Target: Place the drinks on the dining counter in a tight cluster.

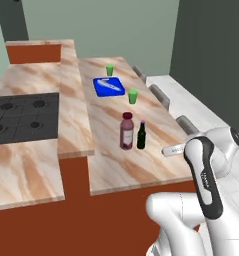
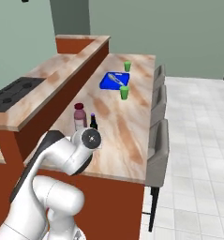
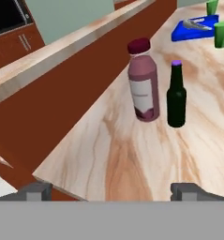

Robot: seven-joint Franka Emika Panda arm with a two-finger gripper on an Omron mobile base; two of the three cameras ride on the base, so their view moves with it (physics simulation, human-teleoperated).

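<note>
Two drinks stand upright side by side on the dining counter (image 1: 116, 167) (image 2: 127, 136) (image 3: 132, 159), a small gap between them. The stout maroon bottle (image 1: 126, 131) (image 2: 79, 117) (image 3: 143, 80) has a pale label. To its right is the slim dark green bottle (image 1: 141, 135) (image 2: 93, 121) (image 3: 176, 95) with a purple cap. My gripper (image 3: 111, 192) (image 1: 170, 149) hovers over the counter's near end, short of both bottles and facing them. It is open, its fingertips (image 3: 34, 190) wide apart with nothing between them.
Farther along the counter lie a blue tray (image 1: 109, 86) (image 2: 114, 79) with a utensil and two green cups (image 1: 133, 96) (image 1: 109, 70). A black stove (image 1: 21, 117) sits on the marble top to the left. Grey stools (image 2: 158, 150) line the counter's right side.
</note>
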